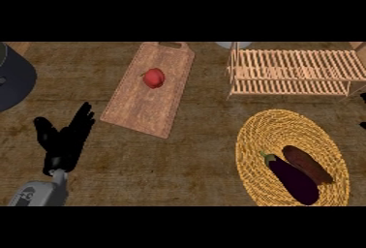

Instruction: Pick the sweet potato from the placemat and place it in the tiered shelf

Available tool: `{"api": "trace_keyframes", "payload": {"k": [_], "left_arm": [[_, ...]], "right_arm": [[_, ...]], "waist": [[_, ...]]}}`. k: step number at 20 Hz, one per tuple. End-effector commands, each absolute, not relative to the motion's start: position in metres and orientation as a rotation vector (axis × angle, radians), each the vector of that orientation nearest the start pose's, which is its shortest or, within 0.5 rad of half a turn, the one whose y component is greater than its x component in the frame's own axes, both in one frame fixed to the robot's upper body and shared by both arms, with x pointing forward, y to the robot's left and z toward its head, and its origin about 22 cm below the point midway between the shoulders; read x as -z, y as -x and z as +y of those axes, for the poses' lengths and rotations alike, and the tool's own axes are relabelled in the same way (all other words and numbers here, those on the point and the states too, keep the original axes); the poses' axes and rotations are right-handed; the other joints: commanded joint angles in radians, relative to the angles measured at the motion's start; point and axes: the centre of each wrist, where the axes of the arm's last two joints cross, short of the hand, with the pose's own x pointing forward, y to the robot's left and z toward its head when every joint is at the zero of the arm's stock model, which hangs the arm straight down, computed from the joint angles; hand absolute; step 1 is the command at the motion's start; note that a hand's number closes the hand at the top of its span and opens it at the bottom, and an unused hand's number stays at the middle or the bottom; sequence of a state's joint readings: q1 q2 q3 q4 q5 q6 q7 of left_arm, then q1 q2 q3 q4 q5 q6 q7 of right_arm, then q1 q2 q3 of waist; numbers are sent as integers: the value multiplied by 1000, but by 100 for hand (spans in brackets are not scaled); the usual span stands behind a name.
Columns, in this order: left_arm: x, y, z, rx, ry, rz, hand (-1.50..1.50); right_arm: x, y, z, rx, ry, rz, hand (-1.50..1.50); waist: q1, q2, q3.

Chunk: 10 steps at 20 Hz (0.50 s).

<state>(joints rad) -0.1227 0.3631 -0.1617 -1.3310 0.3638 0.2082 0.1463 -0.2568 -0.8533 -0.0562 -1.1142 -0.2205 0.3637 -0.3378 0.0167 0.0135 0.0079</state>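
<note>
A brown, elongated sweet potato (308,164) lies on the round woven yellow placemat (279,127) at the lower right. Right beside it on the mat rests a dark purple eggplant (293,178). The wooden slatted tiered shelf (297,71) stands at the upper right, beyond the mat. My left hand (66,140) shows at the lower left, fingers straight and pointing up, holding nothing and far from the mat. My right hand just shows at the right edge.
A wooden cutting board (143,104) lies in the upper middle with a red pepper (154,78) on it. A dark round object (14,77) sits at the left edge. A pale rounded item (233,44) peeks in behind the shelf.
</note>
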Motion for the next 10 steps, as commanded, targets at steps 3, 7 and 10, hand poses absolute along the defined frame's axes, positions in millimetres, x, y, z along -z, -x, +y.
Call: {"api": "trace_keyframes", "payload": {"k": [3,7,10], "left_arm": [[25,-265,273,-23,-79,-1124,0],[35,-247,289,-37,-65,-1115,0],[28,-248,294,-50,-80,-1100,0]], "right_arm": [[-127,-278,-500,-779,52,-1626,-150],[-138,-271,-509,-910,-26,-1544,-150],[-159,-280,-489,-1030,-45,-1495,-150]], "waist": [[6,-1,-4],[4,-8,-6],[-6,-14,-8]]}}
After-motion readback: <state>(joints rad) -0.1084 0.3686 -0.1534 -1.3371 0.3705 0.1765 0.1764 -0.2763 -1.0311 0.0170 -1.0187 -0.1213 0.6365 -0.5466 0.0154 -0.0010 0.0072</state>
